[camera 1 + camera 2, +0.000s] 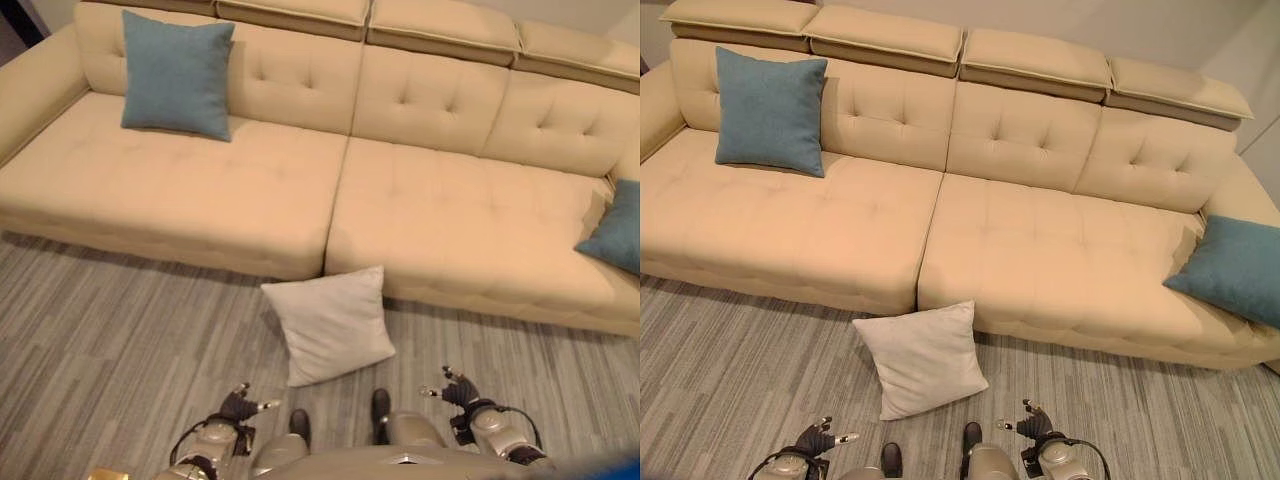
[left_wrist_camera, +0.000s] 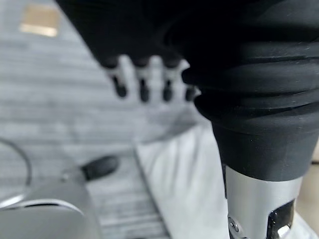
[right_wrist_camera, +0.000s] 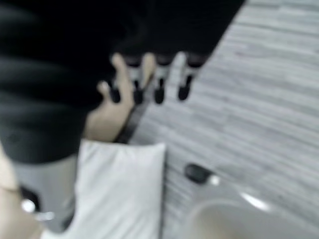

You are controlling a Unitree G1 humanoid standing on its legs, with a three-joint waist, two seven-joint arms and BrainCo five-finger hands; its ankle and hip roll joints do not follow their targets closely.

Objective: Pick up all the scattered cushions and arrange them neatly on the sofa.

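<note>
The fingers of the left hand are held out loose and nearly straight, and nothing is held in them. The fingers of the right hand are held the same way, loose and with nothing in them. Both hands are seen low at the near edge of the head views, over the grey striped floor, one on each side.

Between the two hands and a little ahead of them, a white cushion is seen on the floor. Its top edge is leaned against the front of the sofa, right below the gap between the two seat parts. It is not touched by either hand. The same cushion is seen past the fingers in each wrist view.

One blue cushion is stood upright against the back of the sofa, near its left end. A second blue cushion is laid tilted on the seat at the right end, by the armrest. The two blue cushions are kept well apart, with the long tan seat between them.
</note>
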